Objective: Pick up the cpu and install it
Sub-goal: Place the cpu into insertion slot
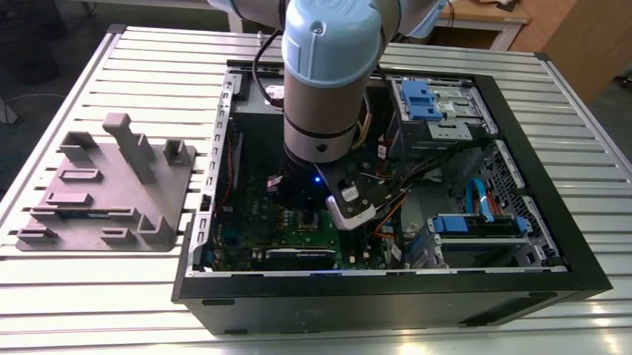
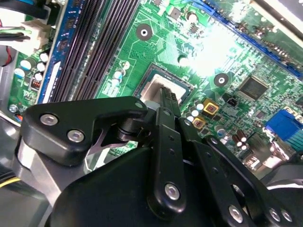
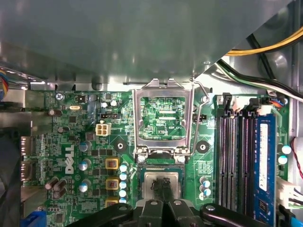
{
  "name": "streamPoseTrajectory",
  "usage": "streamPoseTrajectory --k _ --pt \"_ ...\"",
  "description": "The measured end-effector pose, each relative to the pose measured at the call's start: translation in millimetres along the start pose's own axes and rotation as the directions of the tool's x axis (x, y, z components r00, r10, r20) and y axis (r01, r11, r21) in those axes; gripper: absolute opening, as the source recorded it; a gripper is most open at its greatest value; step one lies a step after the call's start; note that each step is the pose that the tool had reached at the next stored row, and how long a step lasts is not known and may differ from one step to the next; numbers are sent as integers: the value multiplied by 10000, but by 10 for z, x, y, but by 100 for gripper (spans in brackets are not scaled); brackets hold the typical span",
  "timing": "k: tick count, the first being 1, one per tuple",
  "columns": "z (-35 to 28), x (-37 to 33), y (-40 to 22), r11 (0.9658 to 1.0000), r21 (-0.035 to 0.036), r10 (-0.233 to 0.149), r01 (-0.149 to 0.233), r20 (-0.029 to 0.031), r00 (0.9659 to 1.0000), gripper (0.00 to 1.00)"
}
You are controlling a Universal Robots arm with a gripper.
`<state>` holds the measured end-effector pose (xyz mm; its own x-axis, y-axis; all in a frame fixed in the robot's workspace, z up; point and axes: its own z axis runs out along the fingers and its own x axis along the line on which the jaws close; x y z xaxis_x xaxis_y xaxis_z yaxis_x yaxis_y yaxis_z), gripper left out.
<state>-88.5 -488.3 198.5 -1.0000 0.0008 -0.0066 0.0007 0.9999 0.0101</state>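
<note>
- Aluminium slats form the desk [image 1: 582,96], which carries an open black computer case [image 1: 395,299] and a grey tray [image 1: 99,185] at the exterior view's left.
- Silvery cpu [image 3: 173,182] lies flat in its socket on the green motherboard [image 3: 61,137]. The hand [image 3: 162,185] hangs over its middle, fingers drawn together, gripping nothing.
- Socket frame [image 3: 161,146] stands flipped open just beside the chip; black memory slots [image 3: 234,161] run near another edge.
</note>
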Motion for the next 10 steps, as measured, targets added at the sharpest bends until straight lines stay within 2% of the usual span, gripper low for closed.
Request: streamPoseTrajectory --k 2,10 --pt "28 0 0 10000 -1 -1 1 1 10000 10" --pt "47 1 -1 10000 3 0 0 -1 10000 10"
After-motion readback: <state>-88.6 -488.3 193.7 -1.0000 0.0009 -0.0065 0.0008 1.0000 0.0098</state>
